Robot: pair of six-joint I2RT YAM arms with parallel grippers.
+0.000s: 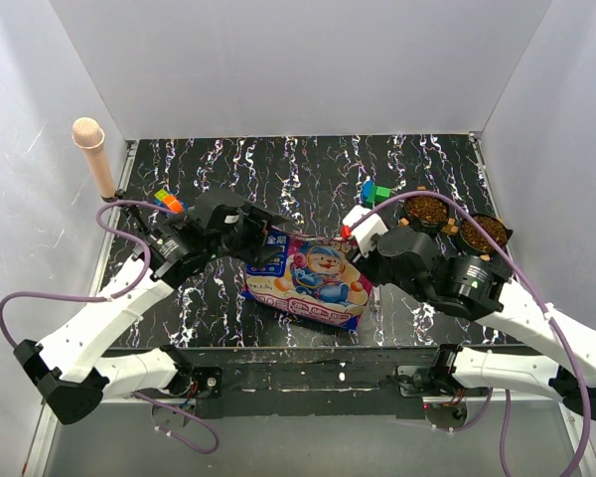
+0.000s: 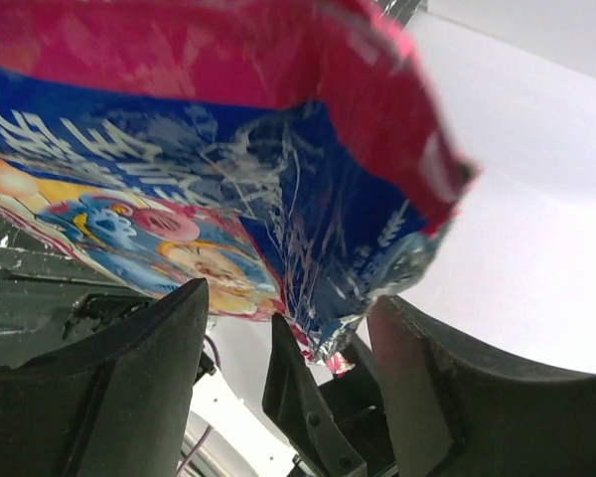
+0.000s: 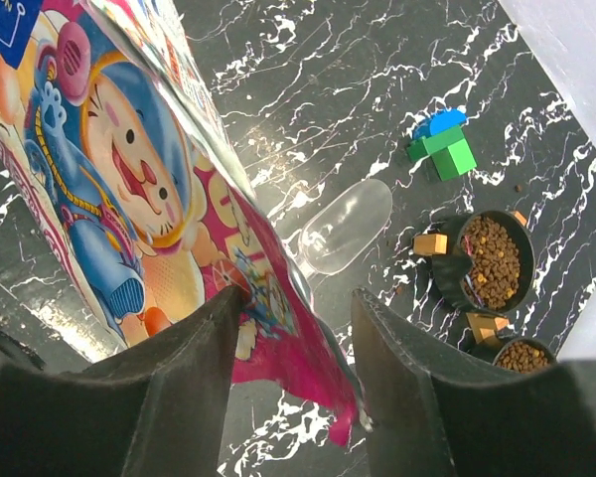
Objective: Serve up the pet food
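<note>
Marbled table (image 1: pixel 228 169), pet food bag (image 1: pixel 313 278) contents hidden, left tool (image 2: pixel 288 296), right tool (image 3: pixel 298 296) both parted

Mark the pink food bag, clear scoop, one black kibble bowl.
Glossy magenta-pink pet food bag (image 1: pixel 318 273): top view, cartoon panel.
Clear plastic scoop (image 3: pixel 346 227): right wrist view, cup.
Round black kibble bowl (image 3: pixel 449 273): right wrist view, left wall.

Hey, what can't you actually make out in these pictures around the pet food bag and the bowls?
- Inside the pet food bag: opaque foil; no view shows its mouth.
- The clear scoop: in the top view, hidden under the right arm.
- The nearer bowl: right wrist view, lower part behind the right fingers.
- Most of the table: left wrist view, the bag fills the frame.
</note>
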